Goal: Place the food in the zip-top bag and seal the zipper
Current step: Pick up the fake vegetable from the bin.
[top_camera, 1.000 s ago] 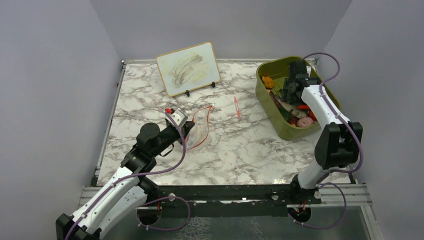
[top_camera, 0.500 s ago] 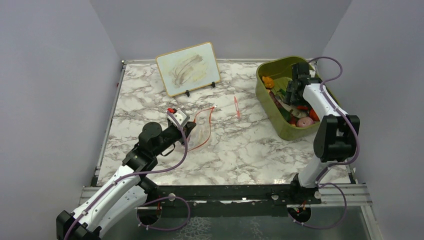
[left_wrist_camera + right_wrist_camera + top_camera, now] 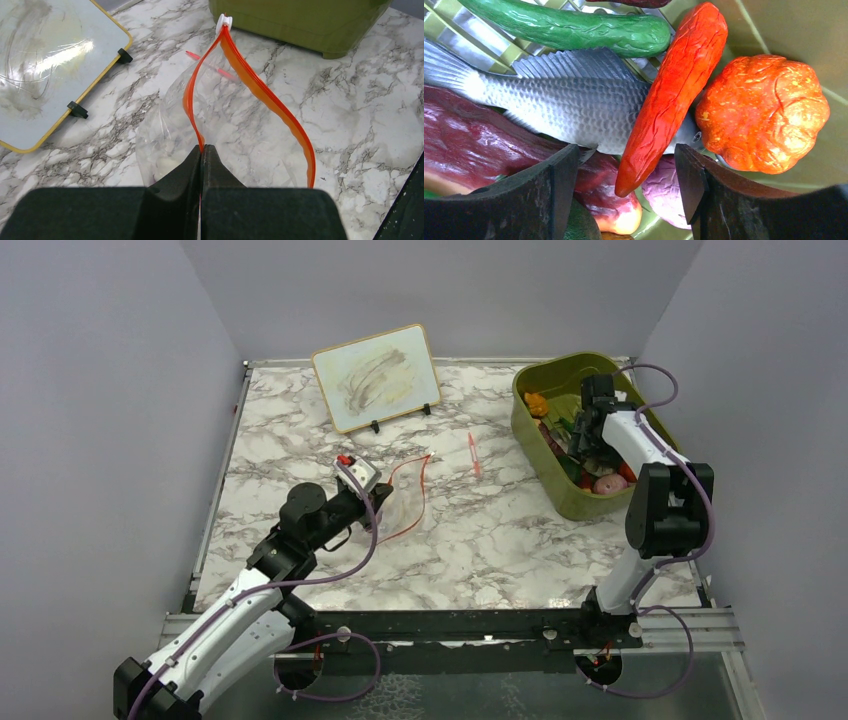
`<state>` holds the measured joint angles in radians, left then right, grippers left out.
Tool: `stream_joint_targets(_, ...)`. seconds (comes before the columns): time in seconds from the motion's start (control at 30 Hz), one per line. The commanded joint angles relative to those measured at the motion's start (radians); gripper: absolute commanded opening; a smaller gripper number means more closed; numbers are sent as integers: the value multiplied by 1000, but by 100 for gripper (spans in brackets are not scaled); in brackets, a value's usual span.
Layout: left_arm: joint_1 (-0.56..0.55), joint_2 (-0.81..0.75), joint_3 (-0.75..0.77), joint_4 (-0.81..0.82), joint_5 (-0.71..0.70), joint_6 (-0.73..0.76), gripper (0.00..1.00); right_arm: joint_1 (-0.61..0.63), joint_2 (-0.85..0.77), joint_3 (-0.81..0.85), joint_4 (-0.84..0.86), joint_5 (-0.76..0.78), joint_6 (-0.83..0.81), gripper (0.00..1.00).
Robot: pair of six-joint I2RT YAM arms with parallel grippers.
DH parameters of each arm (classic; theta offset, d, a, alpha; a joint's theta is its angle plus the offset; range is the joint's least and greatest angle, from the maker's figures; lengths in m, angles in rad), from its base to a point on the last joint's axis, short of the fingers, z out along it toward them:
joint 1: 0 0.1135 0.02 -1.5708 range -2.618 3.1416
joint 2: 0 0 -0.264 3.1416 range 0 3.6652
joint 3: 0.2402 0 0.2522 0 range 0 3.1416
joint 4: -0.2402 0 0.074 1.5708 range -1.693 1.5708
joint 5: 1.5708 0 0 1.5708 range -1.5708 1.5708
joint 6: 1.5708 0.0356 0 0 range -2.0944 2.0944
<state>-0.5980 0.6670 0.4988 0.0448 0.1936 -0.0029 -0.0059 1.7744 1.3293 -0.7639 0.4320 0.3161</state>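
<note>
The clear zip-top bag [image 3: 398,502] lies left of centre on the marble table, its mouth gaping. My left gripper [image 3: 378,502] is shut on one side of its red-orange zipper [image 3: 192,107]; the other lip [image 3: 280,110] arcs away, with a white slider [image 3: 224,21] at the far end. My right gripper [image 3: 590,430] is open, down inside the olive-green bin [image 3: 532,440]. Its jaws straddle the tip of an orange-red carrot-like piece [image 3: 669,95]. Around it lie an orange ball [image 3: 764,112], a green cucumber [image 3: 569,27], a grey toy fish [image 3: 559,100], a dark purple-red long piece [image 3: 474,145] and a pale purple piece [image 3: 666,192].
A smudged whiteboard [image 3: 377,378] stands on black feet at the back centre. A thin red-pink pen-like stick [image 3: 473,454] lies between the bag and the bin. Grey walls close in the table on three sides.
My right gripper has dropped lower into the bin, toward the food. My left gripper has barely moved, still holding the bag's lip.
</note>
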Motion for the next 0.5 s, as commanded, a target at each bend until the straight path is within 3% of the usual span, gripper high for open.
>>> stream_joint_targets(0.0, -5, -3, 1, 32, -5, -3, 0, -5, -19, 1, 38, -20, -14, 65)
stream_joint_targets(0.2, -5, -5, 1, 24, -11, -2, 0, -5, -52, -22, 64, -39, -34, 41)
stream_joint_targets(0.47, -5, 10, 4, 24, -17, -3, 0, 1, -71, -19, 86, -47, -62, 32)
